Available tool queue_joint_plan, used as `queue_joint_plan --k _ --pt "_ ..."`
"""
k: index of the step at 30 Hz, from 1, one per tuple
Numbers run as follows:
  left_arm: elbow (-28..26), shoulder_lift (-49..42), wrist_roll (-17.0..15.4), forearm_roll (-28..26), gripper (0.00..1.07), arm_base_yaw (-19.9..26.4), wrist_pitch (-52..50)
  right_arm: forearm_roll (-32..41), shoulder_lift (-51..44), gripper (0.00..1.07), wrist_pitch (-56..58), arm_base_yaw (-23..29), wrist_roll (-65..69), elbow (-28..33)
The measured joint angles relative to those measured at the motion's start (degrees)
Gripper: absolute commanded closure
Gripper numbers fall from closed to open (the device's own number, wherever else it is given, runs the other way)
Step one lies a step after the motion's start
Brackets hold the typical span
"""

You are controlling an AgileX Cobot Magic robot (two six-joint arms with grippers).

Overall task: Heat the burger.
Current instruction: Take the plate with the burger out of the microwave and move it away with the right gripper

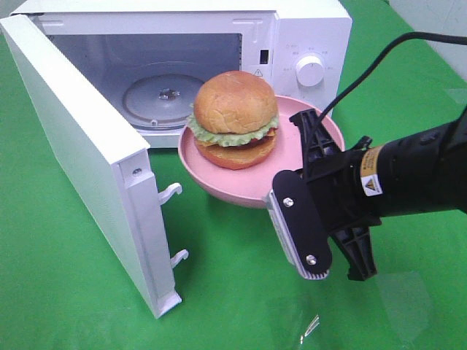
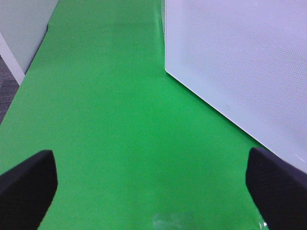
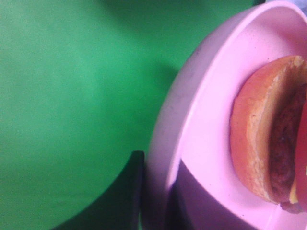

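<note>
Exterior high view puts the burger [image 1: 235, 120] on the pink plate [image 1: 241, 186], which is lifted just in front of the open microwave [image 1: 292, 44], its turntable [image 1: 157, 95] lying beyond and toward the door [image 1: 80, 160] side. The right gripper [image 1: 310, 193] is clamped on the plate's rim on the side away from the cavity, so the burger lies between gripper and opening, and the carry probably runs straight on over the green cloth [image 1: 73, 292]. The left gripper [image 2: 153, 184] stands wide open beside the door's outer face, holding nothing.
</note>
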Motion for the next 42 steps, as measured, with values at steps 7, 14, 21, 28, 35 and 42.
queue_joint_plan --k 7,14,21,28,35,42 --pt "0.0 0.0 0.0 0.0 0.07 0.0 0.0 0.69 -9.63 1.07 6.19 -0.23 1.66 5.27" --pt "0.0 0.0 0.0 0.0 0.07 0.0 0.0 0.8 -20.68 1.07 14.09 -0.23 2.86 9.05" --pt "0.0 0.0 0.0 0.0 0.07 0.0 0.0 -0.52 -29.91 1.07 22.75 -0.23 7.85 10.54" --pt "0.0 0.0 0.0 0.0 0.07 0.0 0.0 -6.42 -36.27 1.07 30.54 -0.23 19.65 10.54" --pt "0.0 0.0 0.0 0.0 0.07 0.0 0.0 -12.09 -36.96 1.07 34.66 -0.23 30.37 10.54" --pt "0.0 0.0 0.0 0.0 0.07 0.0 0.0 -23.95 -36.96 1.07 40.22 -0.23 52.37 10.54"
